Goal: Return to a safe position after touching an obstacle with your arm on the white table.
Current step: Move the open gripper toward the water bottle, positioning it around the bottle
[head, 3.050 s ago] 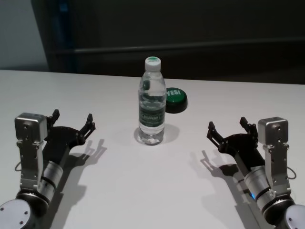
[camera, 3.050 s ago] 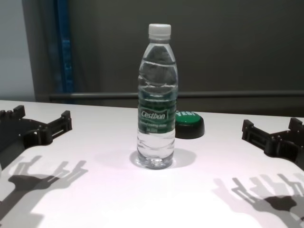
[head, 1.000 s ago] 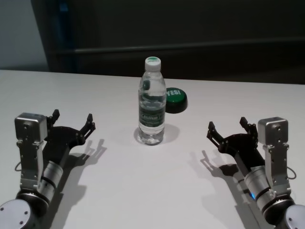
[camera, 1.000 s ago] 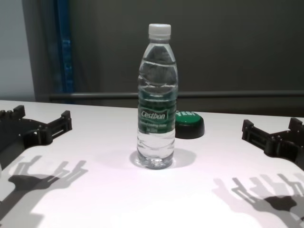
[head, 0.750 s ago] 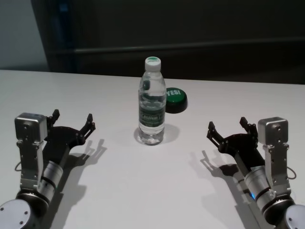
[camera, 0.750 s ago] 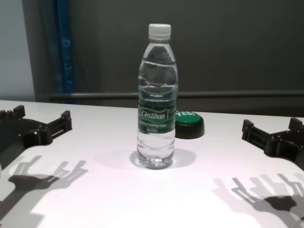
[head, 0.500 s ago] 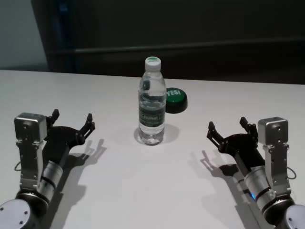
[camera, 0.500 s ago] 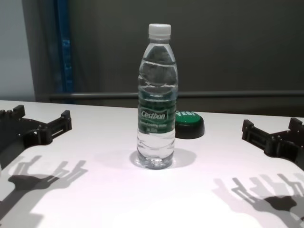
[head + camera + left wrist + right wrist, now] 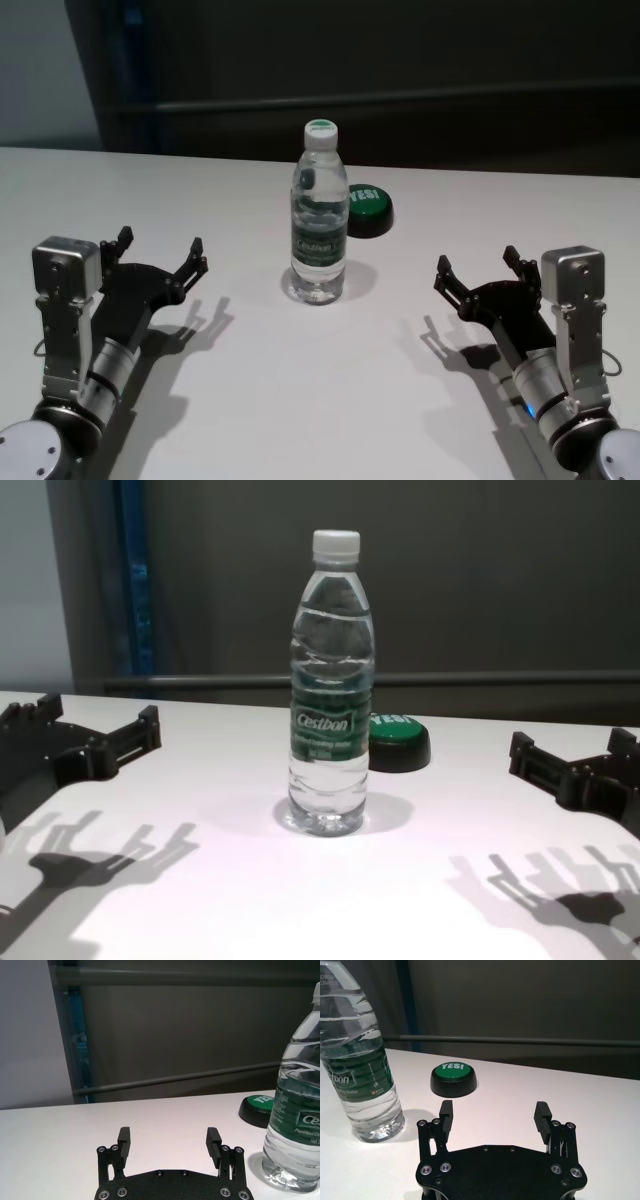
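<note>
Nearest the robot, the two forearms are running out of the bottom of the head view, so their lower joints are cut off; in the chest view only the tips of each claw are showing at the frame edges. Two claws are in view, one per arm. The left claw (image 9: 160,254) is hovering low over the broad, smooth white surface (image 9: 300,400), its two black fingers (image 9: 123,1142) standing wide apart with nothing between them. The right claw (image 9: 478,271) is hanging at about the same nearness on the other side — fingers likewise spread and gripping nothing. Both are casting sharp forked shadows on the surface in front of the body.

Between them and a little farther off, one tall clear plastic water bottle with a white screw cap and a dark green "Cestbon" label band (image 9: 330,720) is standing upright on the surface, well apart from both claws. In the left wrist view its far side is cropped by the frame; in the right wrist view its cap is cut off.

Just behind the bottle, toward the right arm's side, one low round black puck with a green "YES!" top (image 9: 366,208) is sitting — partly hidden by the bottle in the chest view. Beyond the surface's far edge, a dark wall with a horizontal grey rail (image 9: 500,678) is closing off the scene.
</note>
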